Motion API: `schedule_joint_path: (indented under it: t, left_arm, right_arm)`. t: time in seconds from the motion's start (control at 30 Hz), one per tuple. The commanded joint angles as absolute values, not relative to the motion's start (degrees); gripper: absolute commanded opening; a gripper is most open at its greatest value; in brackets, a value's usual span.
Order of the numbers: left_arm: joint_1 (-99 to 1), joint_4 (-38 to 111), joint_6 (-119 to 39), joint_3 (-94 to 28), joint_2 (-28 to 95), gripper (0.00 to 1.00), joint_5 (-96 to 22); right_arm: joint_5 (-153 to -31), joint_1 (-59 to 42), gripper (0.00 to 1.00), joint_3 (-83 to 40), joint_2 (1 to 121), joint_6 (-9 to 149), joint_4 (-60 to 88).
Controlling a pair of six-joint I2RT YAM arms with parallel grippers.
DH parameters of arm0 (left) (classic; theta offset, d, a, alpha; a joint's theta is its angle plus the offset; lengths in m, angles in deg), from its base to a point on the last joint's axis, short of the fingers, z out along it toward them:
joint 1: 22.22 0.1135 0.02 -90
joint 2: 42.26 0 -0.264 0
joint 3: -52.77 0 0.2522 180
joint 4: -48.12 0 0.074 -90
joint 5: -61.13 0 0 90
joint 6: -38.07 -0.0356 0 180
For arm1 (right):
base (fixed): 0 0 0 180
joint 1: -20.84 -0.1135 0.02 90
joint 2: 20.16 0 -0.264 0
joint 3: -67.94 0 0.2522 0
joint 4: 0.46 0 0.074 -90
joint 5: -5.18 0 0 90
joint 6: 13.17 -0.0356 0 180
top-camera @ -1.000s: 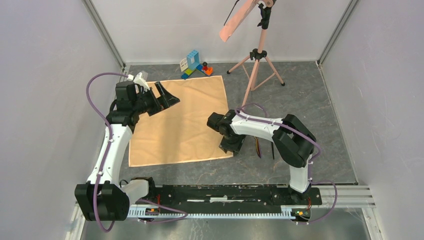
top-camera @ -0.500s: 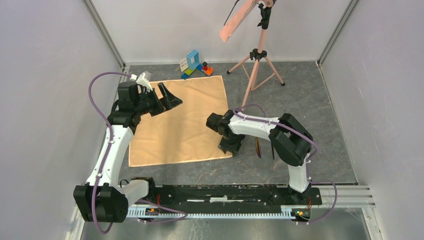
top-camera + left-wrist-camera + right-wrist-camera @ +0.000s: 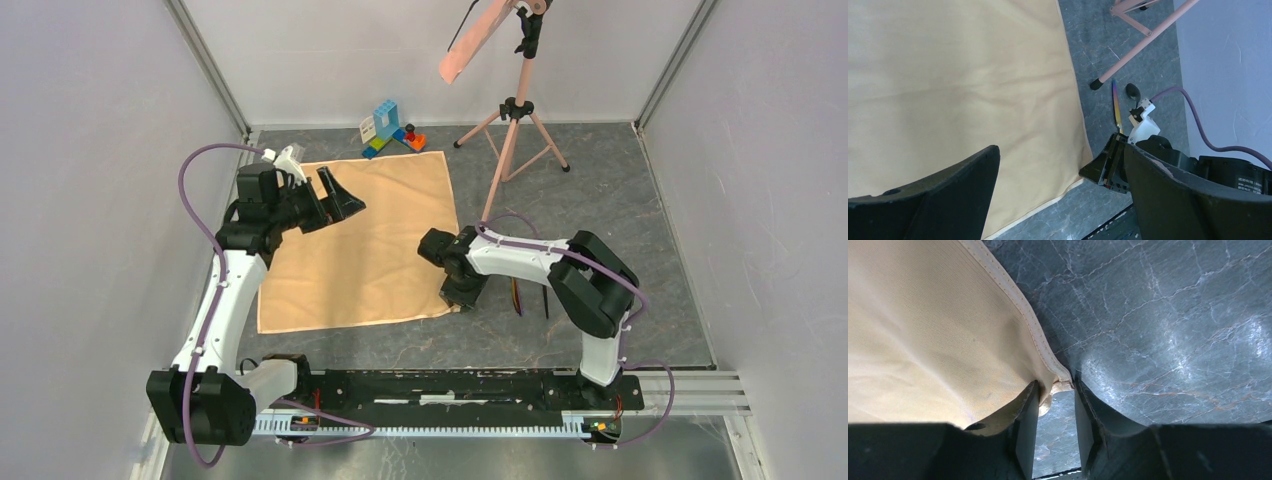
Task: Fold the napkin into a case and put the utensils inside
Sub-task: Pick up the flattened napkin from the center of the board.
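Peach napkin (image 3: 360, 240) lies flat on the surface (image 3: 600, 200); right tool (image 3: 1055, 410), part-open, straddles its 5 o'clock corner, likely to start folding, while left tool (image 3: 338, 197) hangs wide open over 10 o'clock.

The dark grey marbled table (image 3: 640, 200) carries the peach-tan napkin (image 3: 370, 250), spread flat from its middle out toward nine o'clock. At four o'clock from the napkin lie the utensils, an iridescent blade (image 3: 1117, 107) and a black spoon (image 3: 1132, 91), side by side. Toy blocks (image 3: 390, 130) sit at its twelve o'clock edge. A pink tripod (image 3: 515, 130) stands at two o'clock.
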State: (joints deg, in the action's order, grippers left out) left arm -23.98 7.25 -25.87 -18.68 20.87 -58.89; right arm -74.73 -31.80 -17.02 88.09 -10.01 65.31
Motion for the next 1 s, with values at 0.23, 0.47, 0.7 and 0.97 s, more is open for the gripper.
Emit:
schedule_joint_path:
  t: [0.23, 0.47, 0.7, 0.97]
  left_arm:
    - [-24.5, 7.28, -29.47, -19.79, 19.67, 1.0, -56.89]
    - [-24.49, 7.04, -29.68, -19.62, 21.11, 1.0, -56.42]
    - [-24.53, 7.16, -30.05, -19.36, 22.63, 1.0, -55.55]
    - [-25.48, 5.13, -29.5, -17.71, 23.13, 1.0, -47.47]
  right_arm:
    - [-70.11, -31.8, 0.19, -9.49, 88.06, -11.08, 59.85]
    - [-65.82, -31.9, 0.0, -7.47, 84.45, -8.21, 52.61]
    - [-61.89, -31.9, 0.0, -0.79, 77.51, 0.68, 37.82]
    - [-52.57, -31.81, 0.0, -2.76, 73.59, 8.94, 34.56]
